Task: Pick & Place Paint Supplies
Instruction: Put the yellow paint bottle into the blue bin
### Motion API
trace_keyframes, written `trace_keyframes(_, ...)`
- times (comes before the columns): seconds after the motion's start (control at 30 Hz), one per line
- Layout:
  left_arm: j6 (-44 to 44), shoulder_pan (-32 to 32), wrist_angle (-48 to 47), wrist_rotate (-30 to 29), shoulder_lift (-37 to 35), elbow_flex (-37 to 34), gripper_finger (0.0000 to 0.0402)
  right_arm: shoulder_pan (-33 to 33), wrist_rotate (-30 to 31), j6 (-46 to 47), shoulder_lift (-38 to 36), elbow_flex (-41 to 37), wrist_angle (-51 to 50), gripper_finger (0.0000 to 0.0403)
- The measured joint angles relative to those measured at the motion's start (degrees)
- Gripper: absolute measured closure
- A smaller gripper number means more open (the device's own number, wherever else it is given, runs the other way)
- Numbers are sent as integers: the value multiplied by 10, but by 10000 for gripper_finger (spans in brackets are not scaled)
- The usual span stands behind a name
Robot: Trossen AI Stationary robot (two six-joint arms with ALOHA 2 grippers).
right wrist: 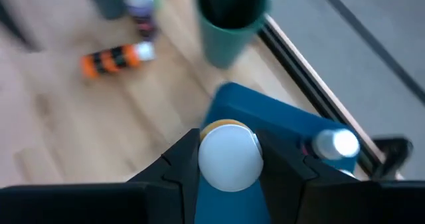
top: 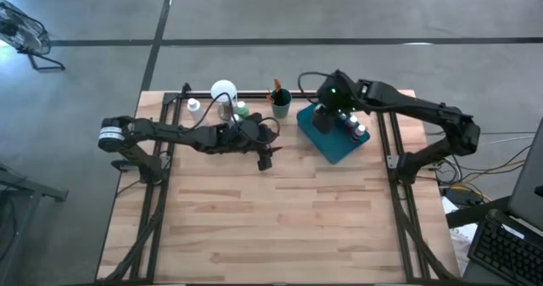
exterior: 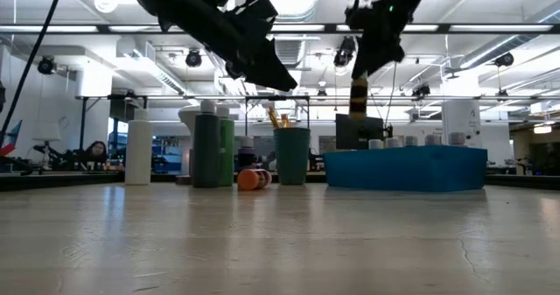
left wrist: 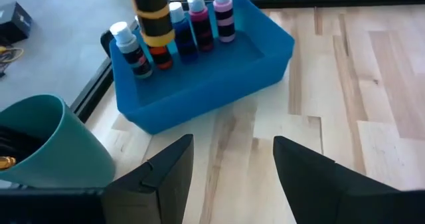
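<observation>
From the high view you have the left gripper hanging over the wood table just left of the blue tray, and the right gripper over the tray's far left corner; a teal cup with brush handles stands beside the tray at the far edge, with a round white-topped object, a white bottle and a green bottle further left. In the low view you see the right gripper raised above the tray with a yellow-and-black banded bottle hanging upright from it, clear of the white caps showing over the tray wall; an orange bottle lies on its side on the table between the tall green bottle and the teal cup, and a person sits far off at the left in the room. Through the left wrist view your left gripper has its fingers apart with nothing between them, bare wood below; ahead, the tray holds a row of white-capped bottles with dark bands along its far side, and the banded bottle hangs over them. In the right wrist view your right gripper is clamped on that bottle's white cap, with the orange bottle lying on the table beyond. No label writing can be read in any view.
</observation>
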Motion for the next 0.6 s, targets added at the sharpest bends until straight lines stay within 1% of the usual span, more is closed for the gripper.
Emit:
trace_keyframes(0.13, -12, 0, 12, -3, 0, -1, 188, -31, 9, 29, 31, 0, 10, 287)
trace_keyframes(0.33, -7, 0, 26, -50, 0, -1, 188, -36, 37, 34, 69, 0, 25, 287)
trace_keyframes(0.5, -7, 0, 25, -58, 0, -1, 188, -54, 39, 31, 89, 0, 26, 287)
trace_keyframes(0.6, -8, 0, 25, -58, 0, -1, 188, -70, 29, 13, 98, 0, 29, 287)
